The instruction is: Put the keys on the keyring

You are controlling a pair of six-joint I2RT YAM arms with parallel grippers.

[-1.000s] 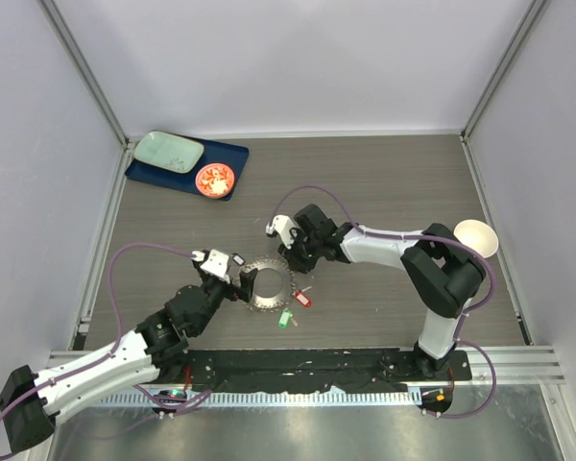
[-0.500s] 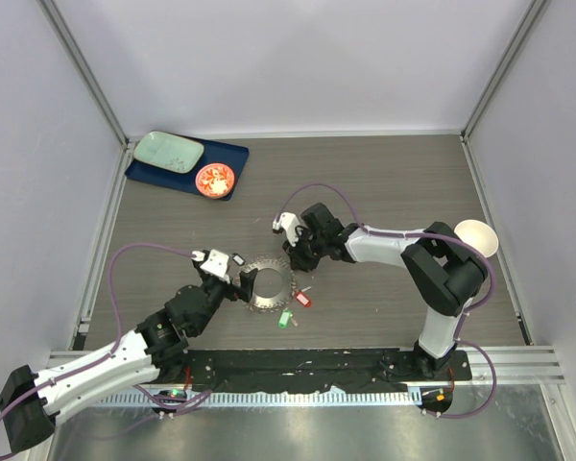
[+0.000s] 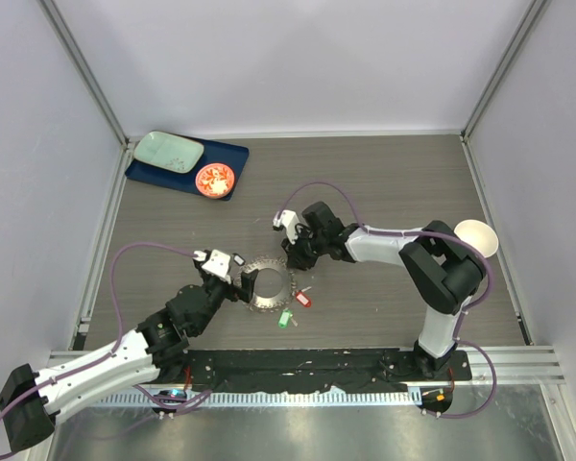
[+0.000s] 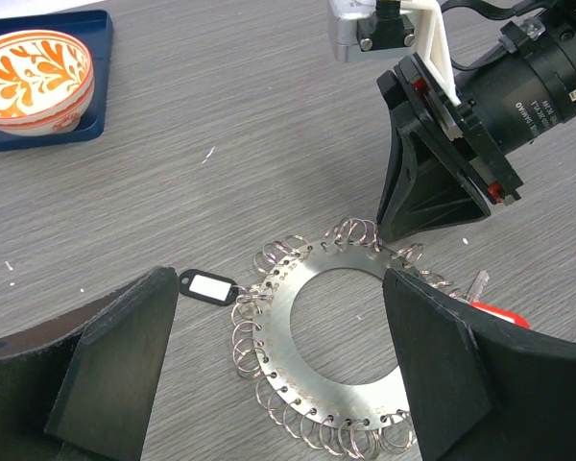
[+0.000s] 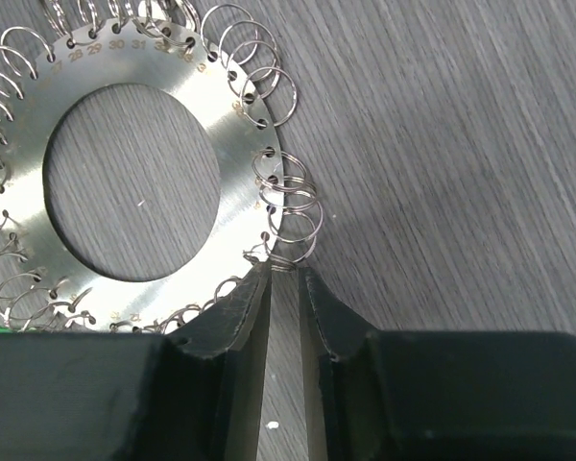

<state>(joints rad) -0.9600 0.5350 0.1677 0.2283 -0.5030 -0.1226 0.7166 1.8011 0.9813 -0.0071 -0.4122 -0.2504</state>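
Observation:
The keyring (image 3: 267,301), a flat metal disc fringed with wire loops, lies on the table between my grippers. It also shows in the left wrist view (image 4: 290,360) and the right wrist view (image 5: 240,182). My left gripper (image 3: 242,279) is open wide over the keyring's left side (image 4: 280,284) and holds nothing. My right gripper (image 3: 293,259) is at the keyring's far right edge, its jaws nearly shut, the tips (image 5: 284,274) still apart at the wire loops (image 5: 290,257). A black tag (image 4: 208,286) hangs on a loop at the left. A red key (image 3: 302,299) and a green key (image 3: 285,318) lie loose beside the keyring.
A blue tray (image 3: 228,154) at the back left holds a pale green plate (image 3: 168,151) and an orange patterned bowl (image 3: 215,179), which also shows in the left wrist view (image 4: 34,67). A white cup (image 3: 475,237) stands at the right. Grey walls enclose the table.
My right gripper has shifted slightly right and away, staying at the keyring's far edge. The left arm, keyring and loose keys have not moved.

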